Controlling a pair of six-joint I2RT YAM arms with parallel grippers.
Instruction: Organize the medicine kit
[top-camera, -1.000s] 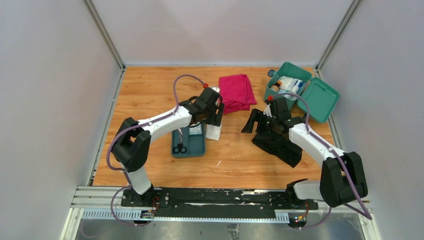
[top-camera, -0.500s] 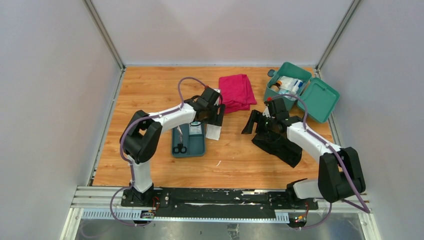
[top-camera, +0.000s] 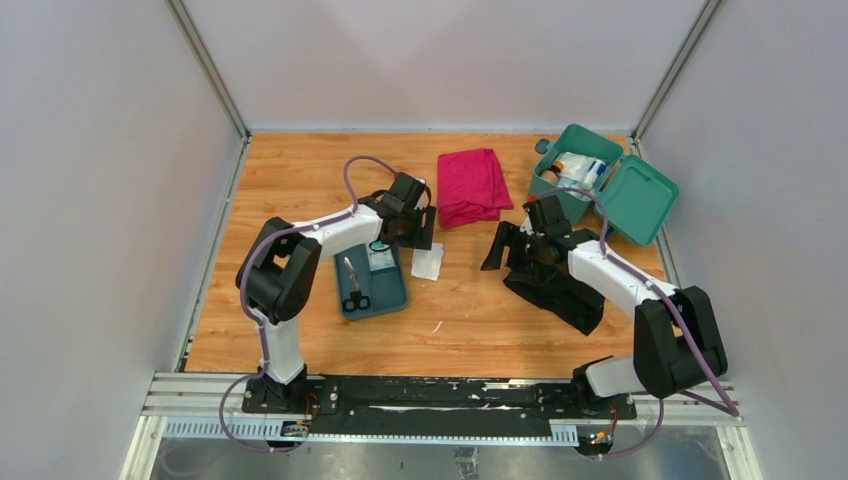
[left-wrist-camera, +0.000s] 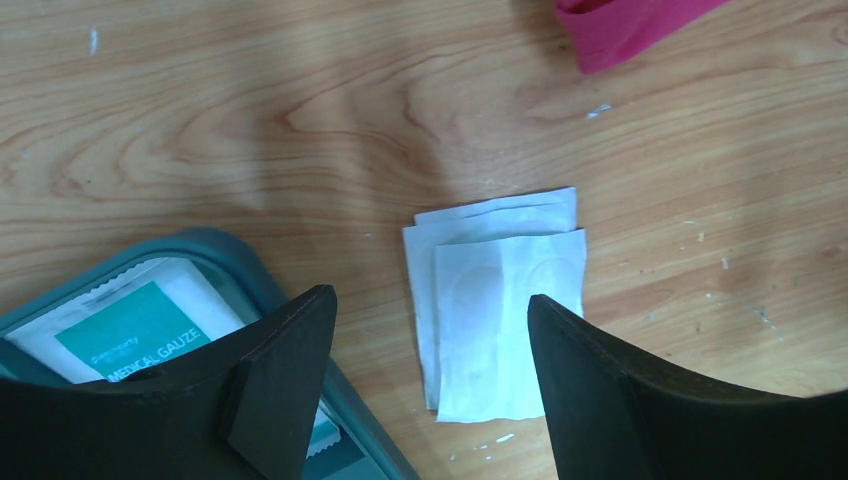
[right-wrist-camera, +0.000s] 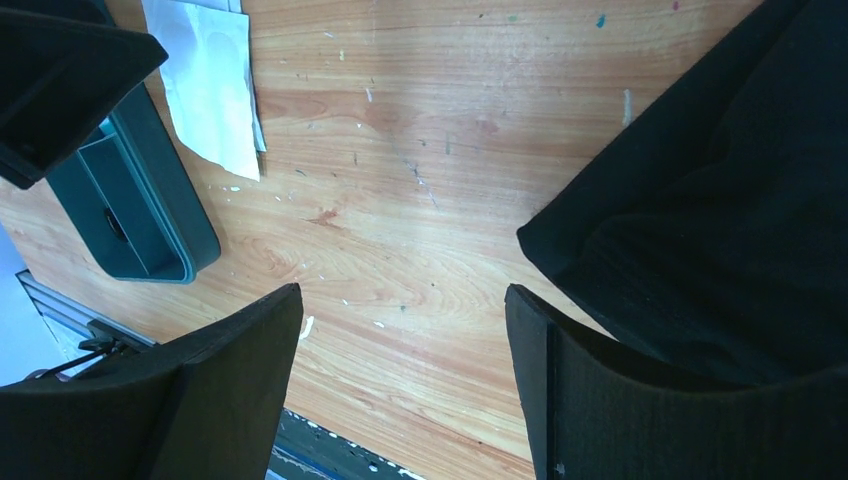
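Note:
The medicine kit (top-camera: 560, 185), a teal-green box, stands at the back right with its lid (top-camera: 637, 201) swung open and supplies inside. My left gripper (top-camera: 418, 232) hangs open above the table. Two overlapping white packets (left-wrist-camera: 505, 310) lie on the wood between its fingers, untouched. A gauze packet (left-wrist-camera: 130, 330) rests in the dark-teal tray (top-camera: 392, 297), beside scissors (top-camera: 352, 285). Open and holding nothing, my right gripper (top-camera: 505, 248) hovers over bare wood (right-wrist-camera: 400, 300) just left of the black cloth (right-wrist-camera: 720, 200).
A folded pink cloth (top-camera: 472, 185) lies at the back middle, its corner (left-wrist-camera: 630, 25) showing in the left wrist view. The black cloth (top-camera: 560, 290) spreads under the right arm. Metal corner posts and white walls bound the table.
My left gripper has come down closer to the white packets. The right gripper has barely shifted.

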